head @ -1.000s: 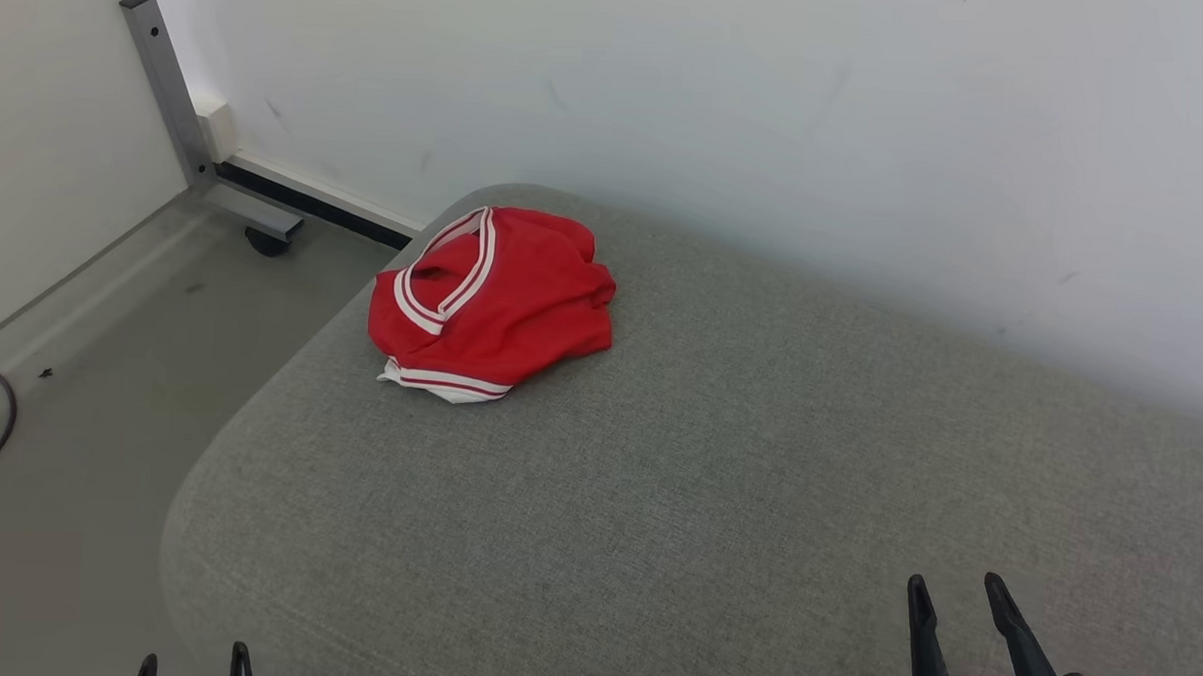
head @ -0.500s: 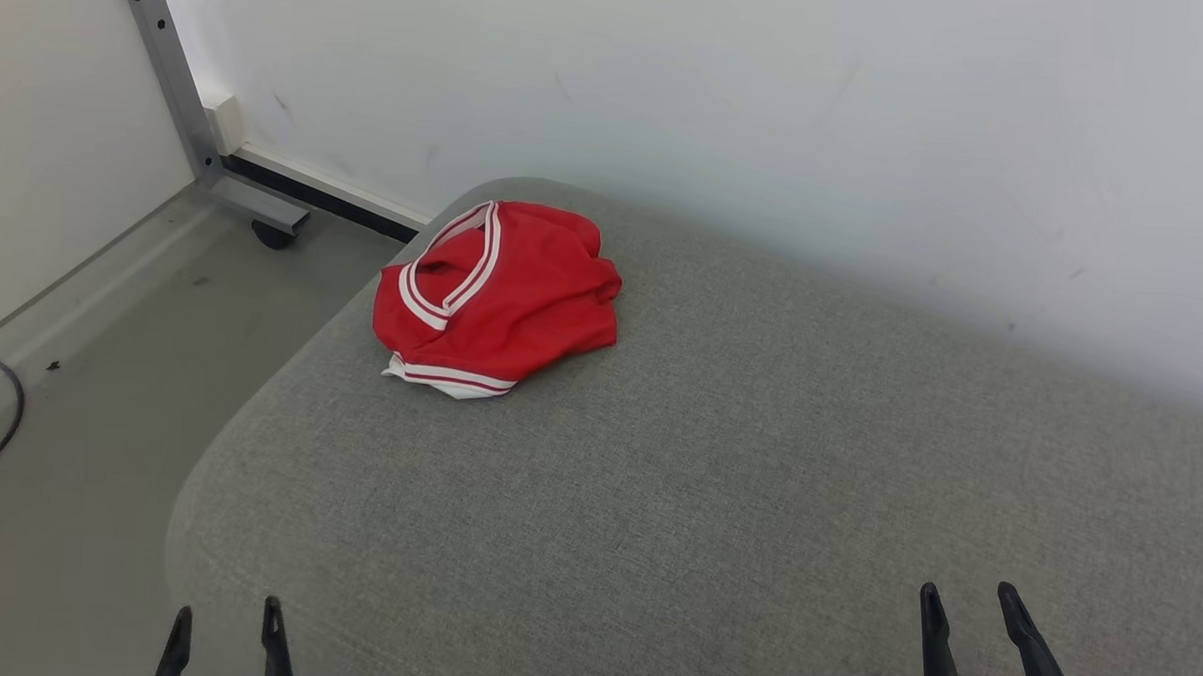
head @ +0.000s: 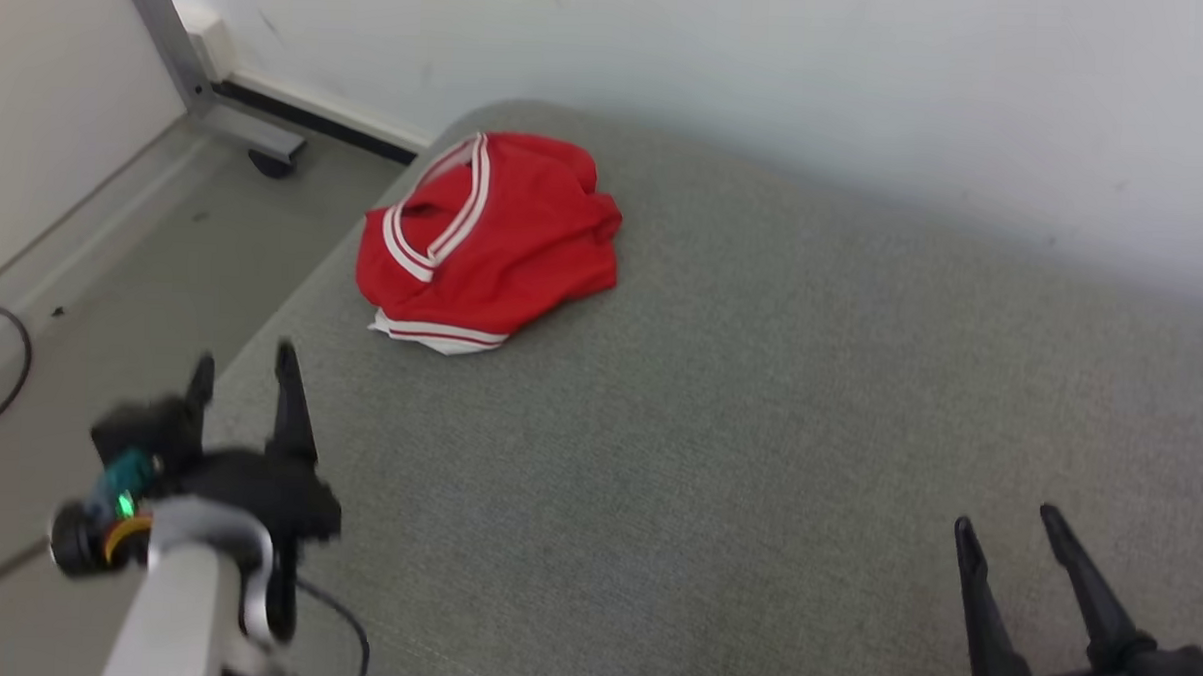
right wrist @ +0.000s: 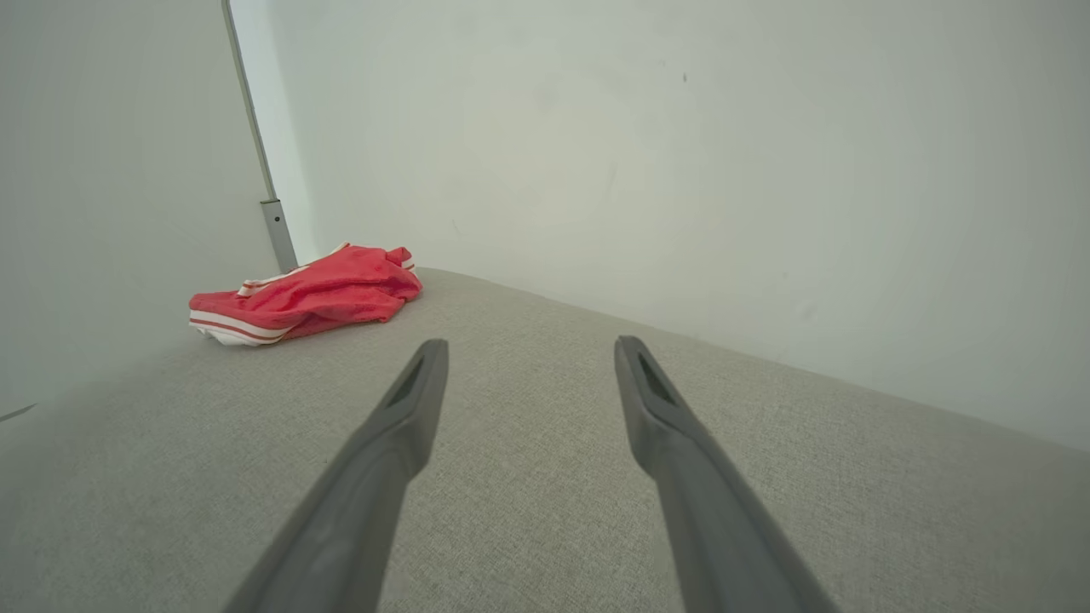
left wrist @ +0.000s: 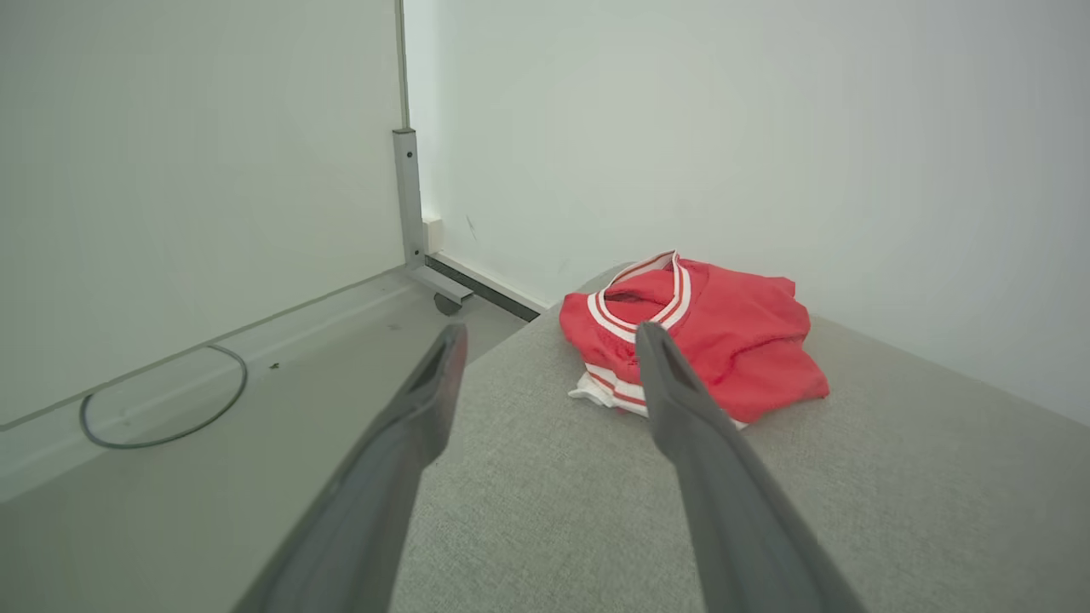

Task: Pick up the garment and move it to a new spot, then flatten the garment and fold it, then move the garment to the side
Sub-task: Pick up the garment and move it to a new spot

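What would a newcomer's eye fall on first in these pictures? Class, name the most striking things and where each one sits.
The red garment, bunched up with white-striped trim, lies at the far left corner of the grey cushion, close to the white wall. The left hand, open, hovers at the cushion's left edge short of it; the right hand, also open, hangs over bare cushion at the near right.
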Motion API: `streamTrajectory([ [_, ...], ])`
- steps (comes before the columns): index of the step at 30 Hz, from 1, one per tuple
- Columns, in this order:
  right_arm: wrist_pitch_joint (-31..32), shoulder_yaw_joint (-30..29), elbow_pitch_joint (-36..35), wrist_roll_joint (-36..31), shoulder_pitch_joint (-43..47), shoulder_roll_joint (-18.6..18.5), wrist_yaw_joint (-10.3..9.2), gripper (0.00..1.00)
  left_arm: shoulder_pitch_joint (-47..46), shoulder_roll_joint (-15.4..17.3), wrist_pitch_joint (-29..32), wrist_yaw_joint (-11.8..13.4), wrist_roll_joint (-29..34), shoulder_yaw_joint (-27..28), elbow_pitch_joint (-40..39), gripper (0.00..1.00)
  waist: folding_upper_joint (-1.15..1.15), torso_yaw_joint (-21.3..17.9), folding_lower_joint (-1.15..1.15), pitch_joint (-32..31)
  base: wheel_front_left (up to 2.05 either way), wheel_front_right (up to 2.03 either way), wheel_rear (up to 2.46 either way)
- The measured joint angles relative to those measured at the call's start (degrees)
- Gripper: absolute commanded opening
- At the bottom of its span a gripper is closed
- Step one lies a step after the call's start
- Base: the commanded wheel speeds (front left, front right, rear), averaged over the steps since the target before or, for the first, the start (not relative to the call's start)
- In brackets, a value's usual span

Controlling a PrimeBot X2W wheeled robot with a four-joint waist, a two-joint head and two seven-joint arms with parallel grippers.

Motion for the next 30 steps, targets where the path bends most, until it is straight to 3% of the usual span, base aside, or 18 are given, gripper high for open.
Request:
streamTrajectory([
  [7, 2.2, 1.9, -6.3, 0.6, -4.7, -6.5, 0.0, 1.0, -19.4, 1.9, 8.5, 0.1, -6.1, 3.8, 8.2, 1.0, 0.0, -2.7, 0.01, 8.8, 0.0, 0.0, 0.0],
  [12, 3.1, 2.4, -10.0, 0.7, -5.8, -8.0, 0.0, 1.0, -28.0, 6.5, 21.4, -0.1, -10.1, 6.1, 12.3, 1.0, 0.01, -5.8, 0.02, 15.3, 0.0, 0.0, 0.0],
  [16, 3.2, 2.6, -11.6, 0.8, -6.0, -8.1, -0.01, 1.0, -33.5, 9.0, 29.9, 1.6, -11.9, 7.4, 11.6, 1.0, 0.01, -8.3, 0.02, 20.0, 0.0, 0.0, 0.0],
  [20, 2.9, 3.9, -12.1, 1.1, -6.7, -8.1, 0.0, 1.0, -35.9, 11.2, 36.3, 4.9, -12.8, 8.3, 9.6, 1.0, 0.01, -11.0, 0.02, 23.8, 0.0, 0.0, 0.0],
  [30, 1.4, 4.7, -12.3, 1.7, -8.4, -7.3, 0.0, 1.0, -34.7, 11.7, 50.4, 10.7, -13.7, 8.0, 2.6, 1.0, 0.01, -18.7, 0.01, 29.2, 0.0, 0.0, 0.0],
])
